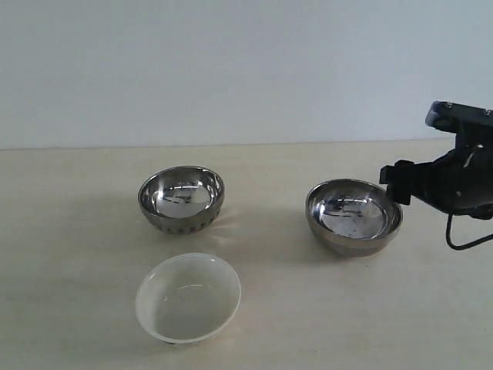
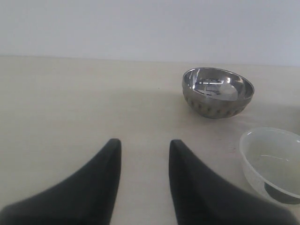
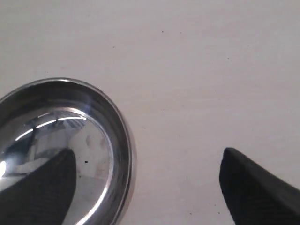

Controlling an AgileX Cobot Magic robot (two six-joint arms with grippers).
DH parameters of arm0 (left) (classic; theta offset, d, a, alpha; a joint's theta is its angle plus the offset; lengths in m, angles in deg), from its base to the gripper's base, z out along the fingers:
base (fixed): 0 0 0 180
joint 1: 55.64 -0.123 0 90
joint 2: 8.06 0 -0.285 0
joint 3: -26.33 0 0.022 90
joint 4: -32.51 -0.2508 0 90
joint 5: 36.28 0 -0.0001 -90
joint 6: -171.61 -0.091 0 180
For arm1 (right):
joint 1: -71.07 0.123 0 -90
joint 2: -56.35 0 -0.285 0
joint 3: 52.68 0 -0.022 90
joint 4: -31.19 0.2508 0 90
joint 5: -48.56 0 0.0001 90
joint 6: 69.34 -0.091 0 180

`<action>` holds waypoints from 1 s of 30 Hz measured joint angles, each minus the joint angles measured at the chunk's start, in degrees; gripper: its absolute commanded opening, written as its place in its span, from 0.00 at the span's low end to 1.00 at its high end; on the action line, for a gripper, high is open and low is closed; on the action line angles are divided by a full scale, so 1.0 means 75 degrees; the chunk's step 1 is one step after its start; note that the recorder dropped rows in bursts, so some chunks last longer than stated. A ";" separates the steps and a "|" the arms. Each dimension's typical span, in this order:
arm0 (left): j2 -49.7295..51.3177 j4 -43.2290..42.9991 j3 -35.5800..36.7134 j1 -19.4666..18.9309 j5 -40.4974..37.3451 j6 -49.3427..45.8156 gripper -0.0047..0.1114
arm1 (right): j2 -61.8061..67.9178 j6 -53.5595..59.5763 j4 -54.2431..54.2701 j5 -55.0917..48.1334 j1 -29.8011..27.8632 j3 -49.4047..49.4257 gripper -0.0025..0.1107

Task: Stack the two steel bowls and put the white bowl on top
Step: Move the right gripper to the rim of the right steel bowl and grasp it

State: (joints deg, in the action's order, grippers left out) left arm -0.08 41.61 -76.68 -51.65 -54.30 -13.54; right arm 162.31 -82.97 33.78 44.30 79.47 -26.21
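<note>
The ribbed steel bowl (image 1: 181, 199) stands upright at centre left of the table; it also shows in the left wrist view (image 2: 218, 91). The smooth steel bowl (image 1: 353, 216) stands to the right. My right gripper (image 1: 394, 185) is at its right rim, open wide. In the right wrist view (image 3: 147, 157) one finger hangs over the inside of the smooth bowl (image 3: 93, 122) and the other over the table outside it, so the rim lies between them. The white bowl (image 1: 188, 297) (image 2: 274, 161) sits in front of the ribbed one. My left gripper (image 2: 143, 145) is open over bare table, holding nothing, out of the exterior view.
The pale wooden table (image 1: 77, 231) runs back to a plain light wall. A black cable (image 1: 462, 243) loops down from the right arm near the table's right side. The three bowls stand apart from each other.
</note>
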 measured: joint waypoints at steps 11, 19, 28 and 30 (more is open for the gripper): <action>0.0000 0.0000 0.0000 0.0000 0.0000 0.0000 0.32 | 0.1465 -0.0276 0.0031 0.0568 0.0094 -0.0475 0.49; 0.0000 0.0000 0.0000 0.0000 0.0000 0.0000 0.32 | 0.1513 -0.0320 0.0031 0.0786 0.0102 -0.0533 0.02; 0.0000 0.0000 0.0000 0.0000 0.0000 0.0000 0.32 | 0.1122 -0.0480 0.0031 0.0616 0.0518 -0.0533 0.02; 0.0000 0.0000 0.0000 0.0000 0.0000 0.0000 0.32 | 0.0869 -0.0480 0.0031 0.0674 0.0771 -0.0548 0.02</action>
State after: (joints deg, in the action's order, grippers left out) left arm -0.08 41.61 -76.68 -51.65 -54.30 -13.54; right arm 168.83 -86.58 34.01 49.35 85.25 -30.32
